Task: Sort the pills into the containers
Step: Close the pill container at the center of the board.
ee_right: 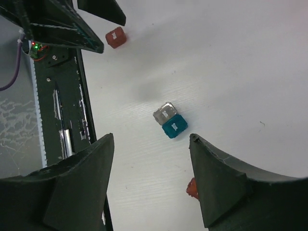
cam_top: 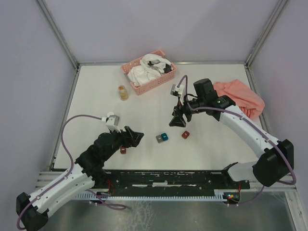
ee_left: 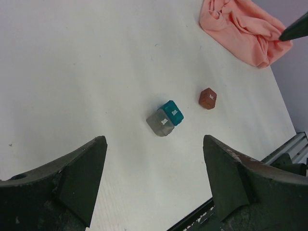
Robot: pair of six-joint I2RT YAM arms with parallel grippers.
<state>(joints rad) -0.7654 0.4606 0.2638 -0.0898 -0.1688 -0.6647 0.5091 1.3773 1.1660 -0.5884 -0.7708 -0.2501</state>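
Nothing looks sorted yet, so I'd call this the setting-up stage. The pills (cam_top: 123, 94) sit as a golden mass inside the small clear jar (cam_top: 123, 91), which stands toward the back of the desk (cam_top: 91, 91), left of centre, just beside the pink basket (cam_top: 155, 83) and well away from both arms. The jar is upright with its white cap on top, so its long axis runs straight up. The containers lie toward the back. The grey cube (ee_left: 160, 123) and teal cube (ee_left: 173, 112) touch side by side, lettered faces up. One dark red cube (cam_top: 186, 134) sits near them to the right, and the other dark red cube (cam_top: 123, 150) lies near the front edge. Being cubes, they have no long axis to speak of. The left pincer (ee_left: 155, 144) is released with nothing between its jaws, and the right pincer (ee_right: 151, 144) likewise gapes empty above the grey and teal pair. To my eye the next move is fetching the jar, which calls for a long reach and a grip round its body that keeps it vertical.
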